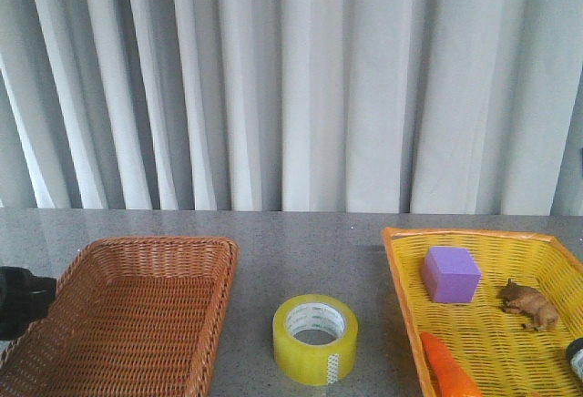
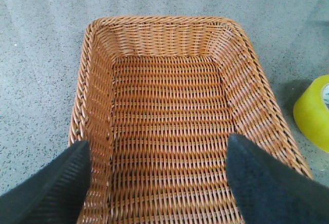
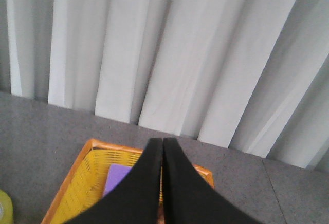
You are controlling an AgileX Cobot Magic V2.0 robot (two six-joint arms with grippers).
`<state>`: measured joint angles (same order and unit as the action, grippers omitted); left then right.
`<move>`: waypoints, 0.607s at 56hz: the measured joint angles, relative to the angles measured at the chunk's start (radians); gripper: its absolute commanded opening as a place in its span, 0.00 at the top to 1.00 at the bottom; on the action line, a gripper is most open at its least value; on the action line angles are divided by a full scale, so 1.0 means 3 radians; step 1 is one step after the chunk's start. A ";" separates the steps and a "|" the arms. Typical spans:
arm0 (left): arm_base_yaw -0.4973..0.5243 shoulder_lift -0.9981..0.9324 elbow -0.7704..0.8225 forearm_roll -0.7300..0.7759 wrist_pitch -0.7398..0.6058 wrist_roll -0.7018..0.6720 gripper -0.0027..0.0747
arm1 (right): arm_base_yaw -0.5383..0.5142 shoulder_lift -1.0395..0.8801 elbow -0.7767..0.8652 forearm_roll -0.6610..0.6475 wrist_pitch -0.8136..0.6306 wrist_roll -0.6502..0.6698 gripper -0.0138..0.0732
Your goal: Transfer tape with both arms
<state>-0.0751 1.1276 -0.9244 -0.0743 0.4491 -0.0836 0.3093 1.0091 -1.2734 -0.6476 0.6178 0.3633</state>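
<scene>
The tape [image 1: 315,338], a yellow roll with a white printed core, lies flat on the grey table between the two baskets. Its edge shows in the left wrist view [image 2: 314,112] and as a sliver in the right wrist view [image 3: 4,206]. My left gripper [image 2: 159,183] is open and empty, with its fingers [image 2: 51,188] spread over the near end of the brown wicker basket [image 2: 97,80]. Only a dark part of the left arm [image 1: 18,301] shows in the front view. My right gripper [image 3: 163,152] is shut and empty, held above the yellow basket [image 3: 77,188].
The brown wicker basket [image 1: 219,260] is at the left. The yellow basket [image 1: 401,269] at the right holds a purple cube [image 1: 450,274], a brown toy animal [image 1: 528,304] and an orange carrot-like thing [image 1: 448,370]. A grey curtain [image 1: 291,78] hangs behind the table.
</scene>
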 measured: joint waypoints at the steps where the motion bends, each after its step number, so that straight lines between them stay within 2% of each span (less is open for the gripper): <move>1: 0.0000 0.0000 0.0000 0.0000 0.0000 0.0000 0.27 | 0.0000 -0.0047 0.0000 0.0000 0.0000 0.0021 0.85; 19: 0.0000 0.0000 0.0000 0.0000 0.0000 0.0000 0.27 | 0.0000 -0.0749 0.0040 0.0003 0.0158 -0.0033 0.85; 34: 0.0000 0.0000 0.0000 0.0000 0.0000 0.0000 0.27 | 0.0000 -0.1170 0.0694 0.0005 0.0118 -0.0071 0.85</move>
<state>-0.0751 1.1276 -0.9244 -0.0743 0.4491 -0.0836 0.3093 0.6582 -1.0653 -0.6459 0.6532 0.3421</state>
